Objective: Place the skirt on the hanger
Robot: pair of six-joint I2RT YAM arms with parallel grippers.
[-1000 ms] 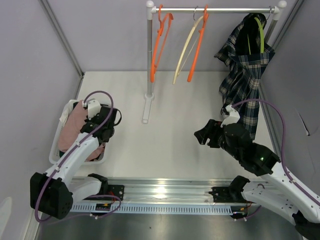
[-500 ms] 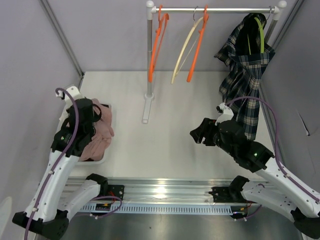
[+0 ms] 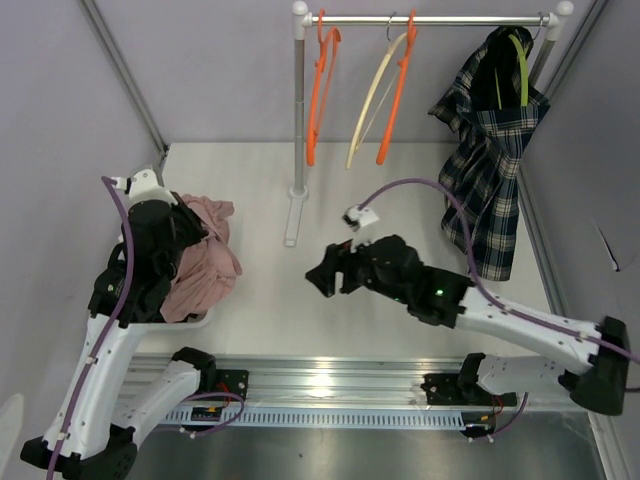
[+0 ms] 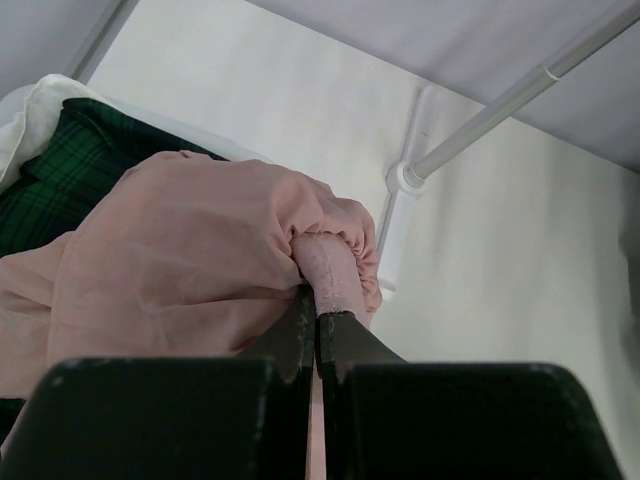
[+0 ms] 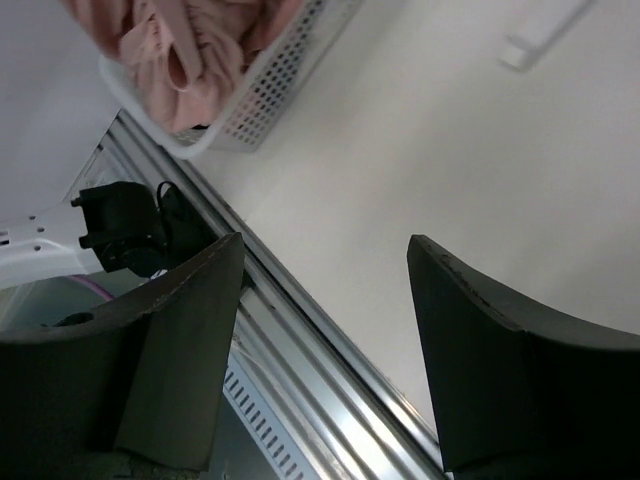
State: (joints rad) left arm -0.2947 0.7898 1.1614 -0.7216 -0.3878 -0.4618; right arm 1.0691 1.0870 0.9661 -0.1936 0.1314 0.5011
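Observation:
A pink skirt (image 3: 205,262) hangs lifted above the white basket (image 3: 192,321) at the left. My left gripper (image 3: 185,238) is shut on the skirt's waistband (image 4: 330,275), with the fabric draping down to the left in the left wrist view. My right gripper (image 3: 322,280) is open and empty over the middle of the table; its view shows the pink skirt (image 5: 175,45) and the basket (image 5: 270,90) far off. Two orange hangers (image 3: 322,85) and a cream hanger (image 3: 372,100) hang on the rail (image 3: 430,19).
A plaid garment (image 3: 490,150) on a green hanger hangs at the rail's right end. The rack's post (image 3: 298,110) stands on a base at mid-table. A green plaid cloth (image 4: 55,165) lies in the basket. A metal rail (image 3: 320,385) runs along the near edge.
My left gripper has risen out of the basket with the pink skirt. My right arm has swung left from the plaid garment to the table's middle.

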